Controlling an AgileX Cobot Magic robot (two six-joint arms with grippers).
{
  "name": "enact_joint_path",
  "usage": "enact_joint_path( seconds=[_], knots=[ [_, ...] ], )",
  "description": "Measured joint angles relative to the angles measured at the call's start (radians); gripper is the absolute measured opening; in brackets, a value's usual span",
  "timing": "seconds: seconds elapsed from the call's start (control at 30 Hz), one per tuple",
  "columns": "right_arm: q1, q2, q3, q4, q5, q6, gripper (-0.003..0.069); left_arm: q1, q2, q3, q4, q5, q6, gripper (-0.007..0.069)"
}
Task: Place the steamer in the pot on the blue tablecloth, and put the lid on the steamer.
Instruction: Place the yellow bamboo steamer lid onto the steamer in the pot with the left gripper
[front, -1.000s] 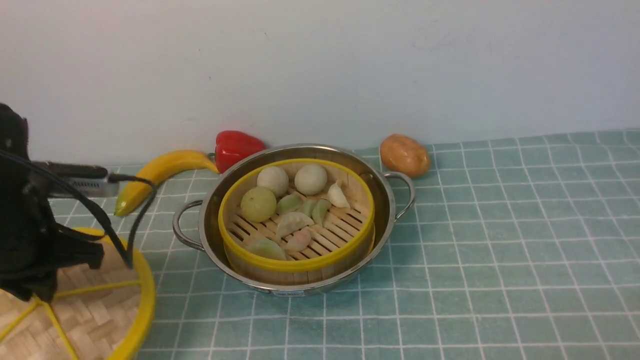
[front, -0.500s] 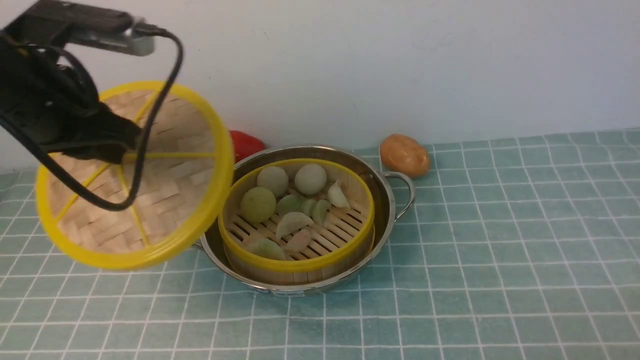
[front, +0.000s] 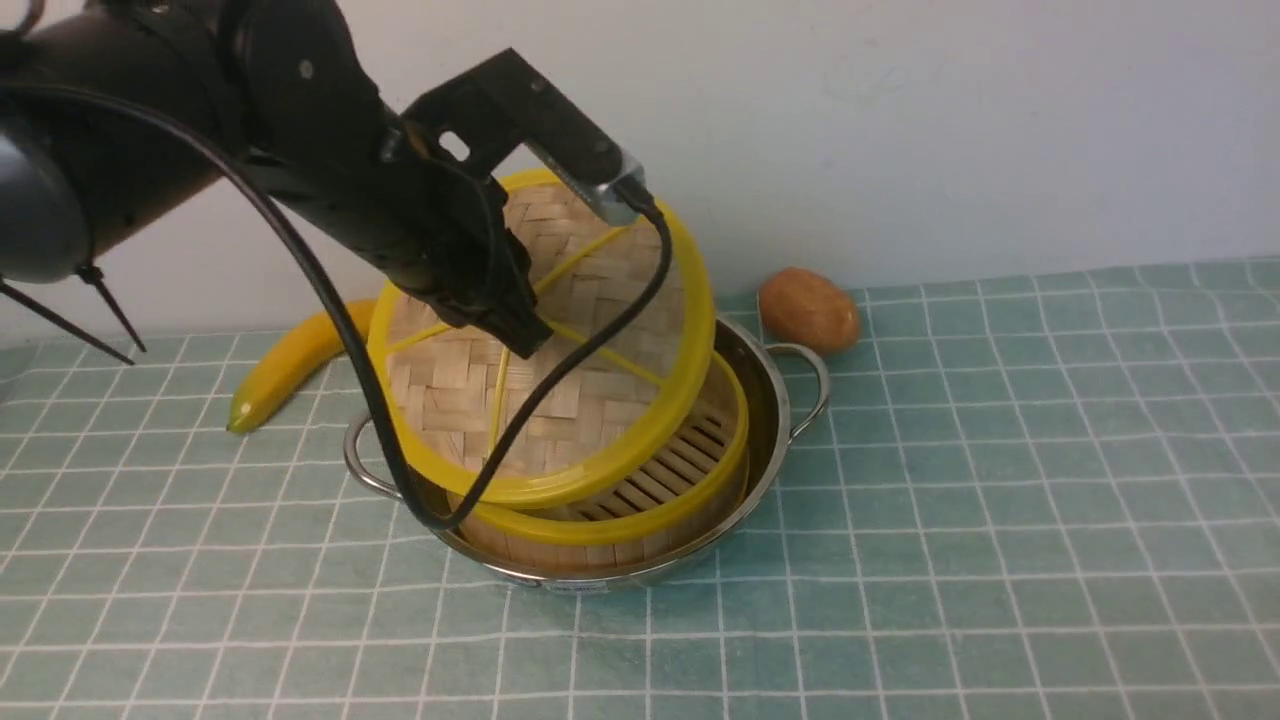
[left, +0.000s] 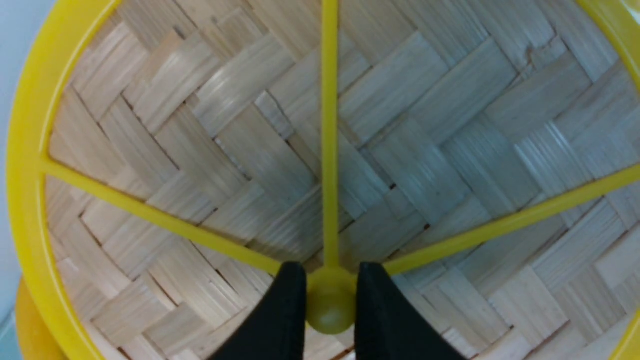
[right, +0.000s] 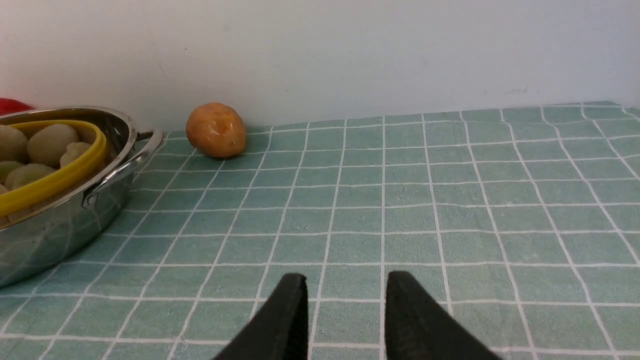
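The steel pot (front: 775, 400) stands on the blue tablecloth (front: 1000, 500) with the steamer (front: 680, 470) inside it. Above the steamer the woven lid (front: 590, 310) hangs tilted, its face toward the camera. Its low edge is close to the steamer's front rim, and it hides the buns. My left gripper (front: 522, 338) is shut on the lid's yellow centre hub (left: 330, 307), one black finger (left: 287, 310) on each side. In the right wrist view my right gripper (right: 345, 287) is open and empty, low over bare cloth to the right of the pot (right: 60, 225).
A banana (front: 290, 365) lies left of the pot near the wall, partly behind the lid. A brown potato (front: 808, 310) sits behind the pot's right handle (front: 812, 385). The left arm's cable (front: 330, 300) loops down in front of the pot. A white wall bounds the far side.
The left arm has lifted the lid off the cloth at the front left and carried it up and rightward over the steamer. The lid now hides the pepper and the buns from the front camera.
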Motion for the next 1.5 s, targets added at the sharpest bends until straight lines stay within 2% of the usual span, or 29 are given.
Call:
enact_joint_path(
  seconds=[0.47, 1.5],
  knots=[
    [0.000, 0.000, 0.000, -0.001, 0.000, 0.000, 0.0242, -0.002, 0.078, -0.003, -0.003, -0.041, 0.038, 0.0114],
    [0.000, 0.000, 0.000, -0.001, -0.001, 0.002, 0.0242, -0.002, 0.146, -0.004, -0.066, -0.082, 0.214, 0.0114]
  ],
)
